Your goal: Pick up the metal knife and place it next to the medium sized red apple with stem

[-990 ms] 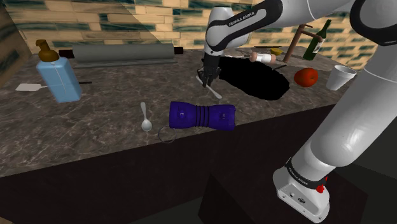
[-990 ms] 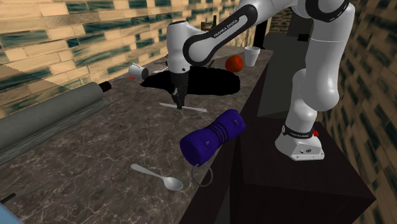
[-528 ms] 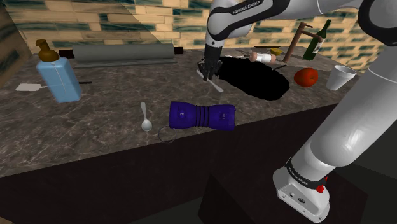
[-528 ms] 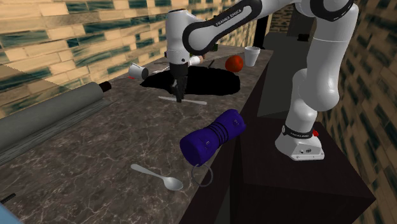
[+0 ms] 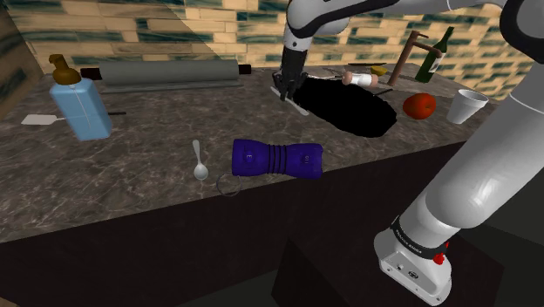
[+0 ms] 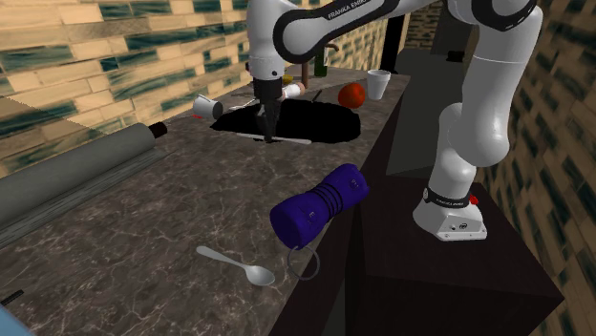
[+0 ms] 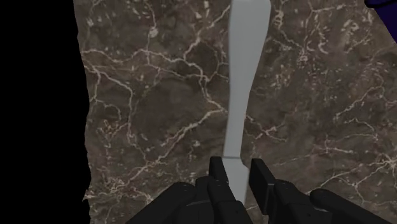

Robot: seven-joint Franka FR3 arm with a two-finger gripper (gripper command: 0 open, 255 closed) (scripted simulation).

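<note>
Step in hand: carry, with the grasp done. The pincer (image 7: 240, 181) is closed on the knife (image 7: 245, 89), and the pale grey blade is clasped between the two black fingers toward one end, the long part sticking out ahead. In the shoulder view the pincer (image 5: 286, 89) is seen top centre, with the knife (image 5: 298, 105) slanting out below it. In the second exterior view the knife (image 6: 287, 139) is held crosswise under the pincer (image 6: 268, 134), at the near edge of the black area (image 6: 306, 119). It is judged to be just off the surface (image 5: 148, 157), not resting on it.

The apple (image 5: 419, 105) lies at the right of the shoulder view, beyond the black area, well apart from the knife. No stem can be made out. A white cup (image 5: 466, 105) stands just beside it, further right.

Next move, as judged: the knife is to be taken across the black area toward the apple, lowered onto bare surface beside it, then released. Care is needed for the cup and for the long free end, which could clip the apple.

Writing: "FRANKA EMIKA" is read on the arm (image 6: 315, 29) at the top of the second exterior view. No label is legible on the bottle (image 5: 434, 57).
</note>
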